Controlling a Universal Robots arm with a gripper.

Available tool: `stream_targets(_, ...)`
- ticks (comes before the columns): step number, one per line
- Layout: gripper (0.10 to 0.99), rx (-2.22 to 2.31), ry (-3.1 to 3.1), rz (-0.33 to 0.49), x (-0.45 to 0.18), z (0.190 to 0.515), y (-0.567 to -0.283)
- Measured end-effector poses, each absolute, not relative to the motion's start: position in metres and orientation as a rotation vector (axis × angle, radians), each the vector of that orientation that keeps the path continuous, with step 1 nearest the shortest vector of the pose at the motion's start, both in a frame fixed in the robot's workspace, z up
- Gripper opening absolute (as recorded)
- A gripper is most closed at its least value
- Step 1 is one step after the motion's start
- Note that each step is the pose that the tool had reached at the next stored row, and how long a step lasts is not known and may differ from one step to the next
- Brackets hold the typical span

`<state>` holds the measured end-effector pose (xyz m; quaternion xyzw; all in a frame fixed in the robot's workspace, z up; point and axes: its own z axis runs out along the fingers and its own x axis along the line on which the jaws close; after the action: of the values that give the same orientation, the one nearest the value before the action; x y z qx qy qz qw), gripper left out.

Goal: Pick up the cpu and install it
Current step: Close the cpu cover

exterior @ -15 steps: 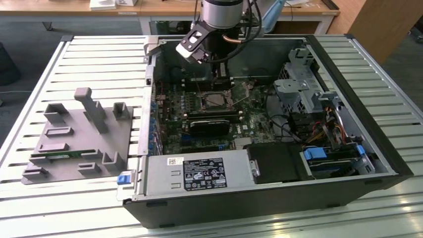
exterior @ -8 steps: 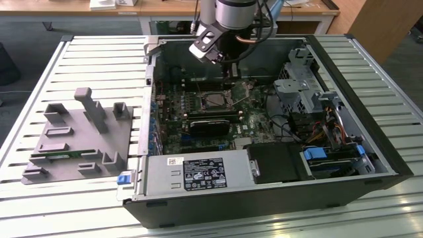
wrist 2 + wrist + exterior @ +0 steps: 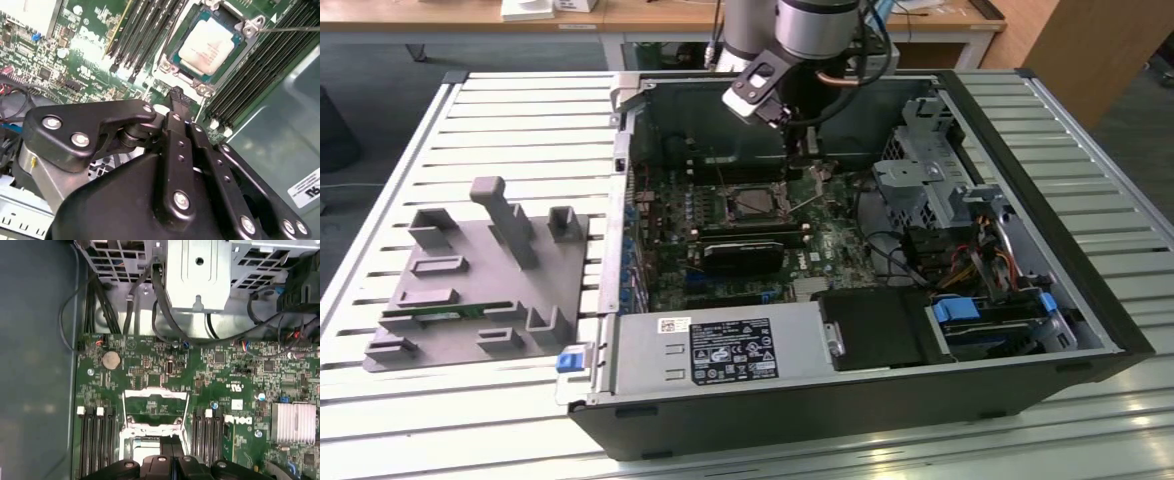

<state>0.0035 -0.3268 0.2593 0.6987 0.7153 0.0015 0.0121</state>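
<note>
1. The cpu [image 3: 207,42], a small flat square chip with a silvery-grey metal top plate, sat in its socket on the green motherboard [image 3: 90,45]. That was inside the open black computer case [image 3: 1067,330] lying on the slatted metal tabletop [image 3: 520,110]. The socket's silver hold-down frame [image 3: 155,407] looked flipped up, so the top plate was bare.
2. The black two-finger gripper [image 3: 176,97] hung just over the board, near the socket but clear of the cpu. As far as I could tell, its fingers were pressed together with nothing between them.
3. Handling, my guess: light, thin and totally stiff, so no flex to worry about. The smooth metal top probably made it slippery. The fragile bits would be the underside contacts and the socket pins. I'd take it by two opposite edges, keep it dead flat and not push down on it.
4. Writing: there was faint dark print on the cpu's top plate, too small to make out. There was white lettering on the motherboard. A white printed sticker [image 3: 731,352] sat on the grey metal power supply box [image 3: 660,375].
</note>
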Motion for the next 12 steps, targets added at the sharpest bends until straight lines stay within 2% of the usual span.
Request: stream_targets(12, 0.106, 2.178, 2.230, 0.004, 0.034, 0.259, -0.323)
